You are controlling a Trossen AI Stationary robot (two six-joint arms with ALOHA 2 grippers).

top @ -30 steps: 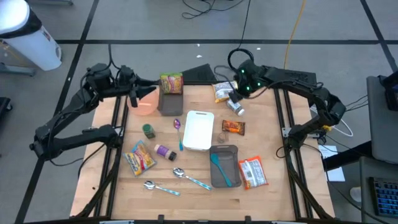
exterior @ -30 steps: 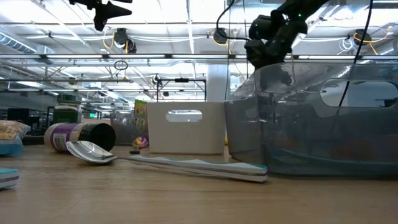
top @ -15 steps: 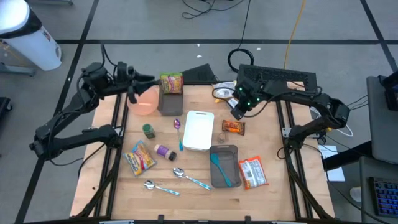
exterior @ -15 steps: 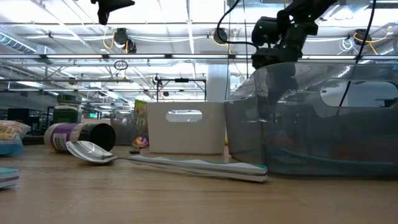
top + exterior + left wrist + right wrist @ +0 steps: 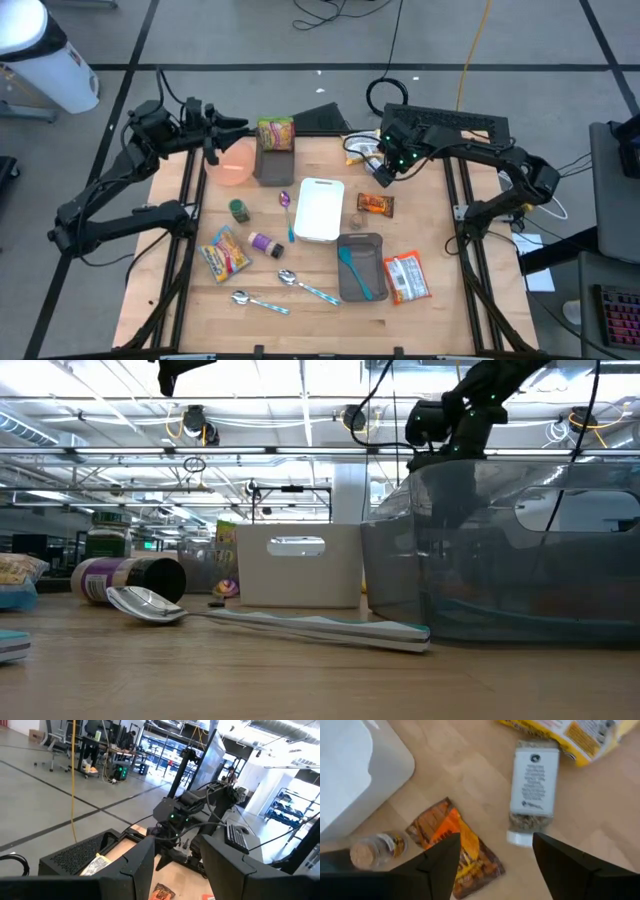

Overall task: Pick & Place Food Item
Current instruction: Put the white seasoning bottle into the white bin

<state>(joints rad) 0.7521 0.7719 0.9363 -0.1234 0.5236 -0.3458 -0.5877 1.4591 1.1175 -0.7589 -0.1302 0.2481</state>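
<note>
- Clear spice jar [image 5: 531, 790] with white label and white cap, lying on its side on the wooden table [image 5: 300, 320], near the far right corner.
- Touching or overlapping a yellow snack bag [image 5: 575, 735] at its bottom end; cannot tell which.
- Just beside an orange wrapped snack [image 5: 455, 852], apart from it.
- Directly under the right gripper [image 5: 492, 865], fingers spread wide, holding nothing, hovering above the jar without contact.
- Near a small cork-topped jar [image 5: 372, 850] and the corner of a white tray [image 5: 355, 775].
- Farther toward the front: grey tub [image 5: 362, 268] with a teal spoon [image 5: 352, 268] inside, red-and-white packet [image 5: 407, 277] beside it.
- Left gripper [image 5: 215, 140] raised over the far left corner, above a pink bowl [image 5: 234, 163]; fingers parted, nothing between them.
</note>
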